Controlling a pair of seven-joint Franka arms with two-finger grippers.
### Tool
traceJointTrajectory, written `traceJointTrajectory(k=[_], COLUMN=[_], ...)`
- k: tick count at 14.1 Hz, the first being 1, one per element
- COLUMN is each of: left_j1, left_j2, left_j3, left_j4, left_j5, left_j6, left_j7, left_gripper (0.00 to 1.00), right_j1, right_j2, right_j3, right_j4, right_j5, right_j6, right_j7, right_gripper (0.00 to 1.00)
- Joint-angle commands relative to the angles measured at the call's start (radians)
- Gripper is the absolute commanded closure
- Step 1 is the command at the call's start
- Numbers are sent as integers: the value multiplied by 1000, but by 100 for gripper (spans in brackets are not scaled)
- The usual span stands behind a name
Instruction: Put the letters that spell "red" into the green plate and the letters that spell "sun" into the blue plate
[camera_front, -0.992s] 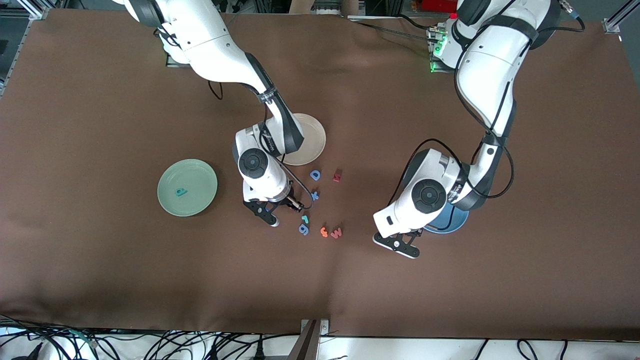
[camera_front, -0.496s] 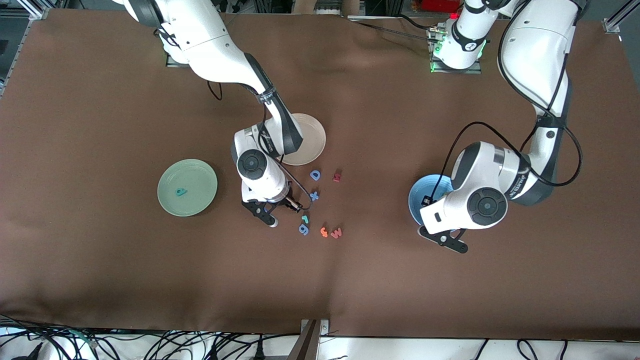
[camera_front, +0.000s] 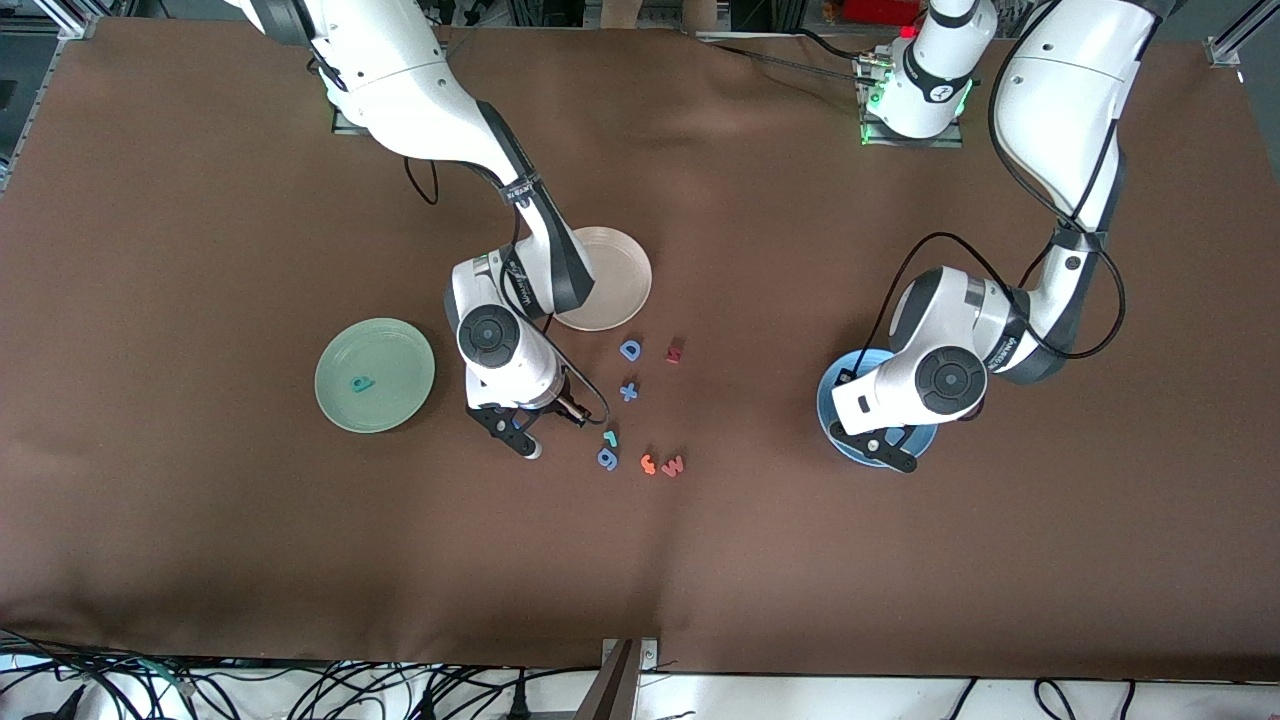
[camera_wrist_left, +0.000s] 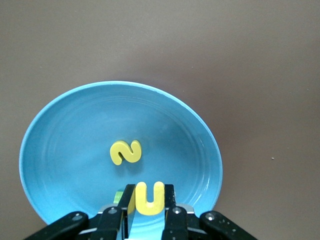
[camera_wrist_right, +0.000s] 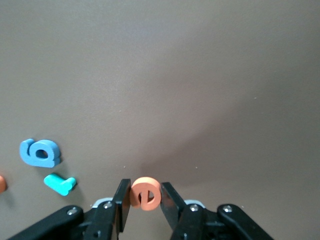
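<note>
My left gripper (camera_wrist_left: 149, 186) hangs over the blue plate (camera_wrist_left: 60, 130), shut on a yellow "n" (camera_wrist_left: 149, 202). A yellow "s" (camera_wrist_left: 125, 152) lies in that plate. A sliver of olive green (camera_wrist_left: 118, 196) shows past one finger. In the front view this gripper (camera_front: 893, 455) covers part of the blue plate (camera_front: 828, 400). My right gripper (camera_wrist_right: 144, 184) is shut on the orange "e" (camera_wrist_right: 146, 194), over bare cloth between the green plate (camera_front: 375, 340) and the loose letters. The teal "d" (camera_front: 362, 384) lies in the green plate. The teal "r" (camera_front: 610, 438) lies on the cloth.
Loose letters lie mid-table: a blue "g" (camera_front: 607, 459), an orange "f" (camera_front: 648, 463), a red "w" (camera_front: 674, 465), a blue cross (camera_front: 628, 391), a blue "D" (camera_front: 630, 350) and a red piece (camera_front: 675, 350). The cream plate (camera_front: 615, 270) sits under the right arm's forearm.
The left arm swung toward its own end of the table and now holds the "n" over the blue plate. The right gripper drifted a little toward the green plate with the "e".
</note>
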Motion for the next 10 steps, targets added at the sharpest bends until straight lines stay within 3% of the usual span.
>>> traceJointTrajectory(k=[1,10], left_j1=[0,0], left_j2=[-54,-69], left_j3=[4,2], left_j4=[-45,-36], left_j5=[-22,-19], left_j6=[11,2], left_j7=[18,21], left_gripper=[0,0], right_j1=[-3,-3], right_j2=[-20,-21], right_j3=[3,-9], right_j4=[-1,-3], right_j5=[-13,-15], right_j6=[-29,-32], right_j7=[-11,-21], right_gripper=[100,100])
